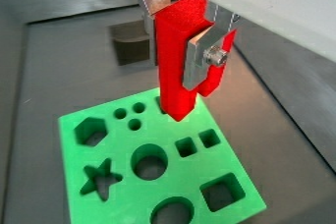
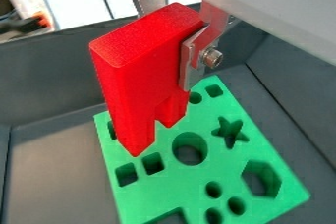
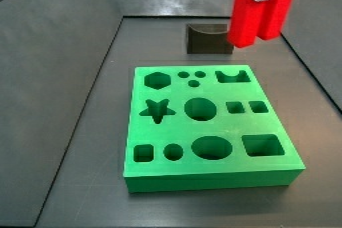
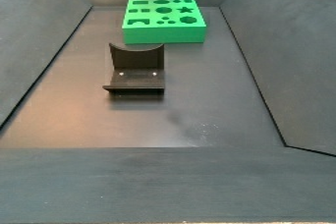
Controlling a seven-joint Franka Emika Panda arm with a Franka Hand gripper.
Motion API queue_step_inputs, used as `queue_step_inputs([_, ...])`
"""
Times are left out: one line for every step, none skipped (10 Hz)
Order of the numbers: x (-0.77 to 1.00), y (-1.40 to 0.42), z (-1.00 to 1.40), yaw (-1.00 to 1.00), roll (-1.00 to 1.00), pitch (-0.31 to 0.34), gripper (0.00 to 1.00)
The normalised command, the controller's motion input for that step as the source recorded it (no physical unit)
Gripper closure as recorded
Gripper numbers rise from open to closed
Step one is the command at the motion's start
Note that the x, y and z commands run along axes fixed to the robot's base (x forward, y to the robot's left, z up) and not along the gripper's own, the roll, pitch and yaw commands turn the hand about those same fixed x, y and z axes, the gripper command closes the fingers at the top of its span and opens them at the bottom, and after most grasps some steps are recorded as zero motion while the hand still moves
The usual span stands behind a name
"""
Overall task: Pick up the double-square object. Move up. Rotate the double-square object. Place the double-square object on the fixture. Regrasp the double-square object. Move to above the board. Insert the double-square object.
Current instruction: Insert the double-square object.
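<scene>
In both wrist views the gripper (image 1: 187, 33) was clamped on the upper part of the double-square object (image 1: 179, 61), keeping it upright with its stepped end pointing down, presumably for insertion. Just beneath lay the board (image 1: 144, 184) with its cut-outs open. Farther off, the fixture (image 1: 132, 43) stood bare on the dark floor (image 1: 53, 61).

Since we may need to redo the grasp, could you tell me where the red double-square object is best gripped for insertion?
Grip it by its upper end, from above, as the gripper holds it now over the board. The double-square object hangs upright, its flat sides suit the silver fingers, and the stepped lower end stays free to enter a cut-out. That looks a sound hold, I judge.
</scene>
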Motion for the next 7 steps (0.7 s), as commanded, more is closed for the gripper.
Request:
queue_step_inputs([0.42,0.00,0.00,-0.25,0.00,0.000,1.00])
queue_step_inputs([0.25,0.00,0.00,-0.16,0.00,0.000,1.00])
queue_step_inputs([0.00,-0.04,-0.03,0.00,0.00,0.000,1.00])
queue_step_inputs([0.18,-0.10,-0.15,-0.37,0.01,0.013,1.00])
queue_step_inputs([0.21,-0.11,-0.25,-0.69,0.05,0.066,1.00])
queue_step_inputs([0.15,-0.09,-0.28,-0.73,0.06,0.079,1.00])
queue_step_inputs([0.24,-0.09,-0.33,-0.68,0.08,0.060,1.00])
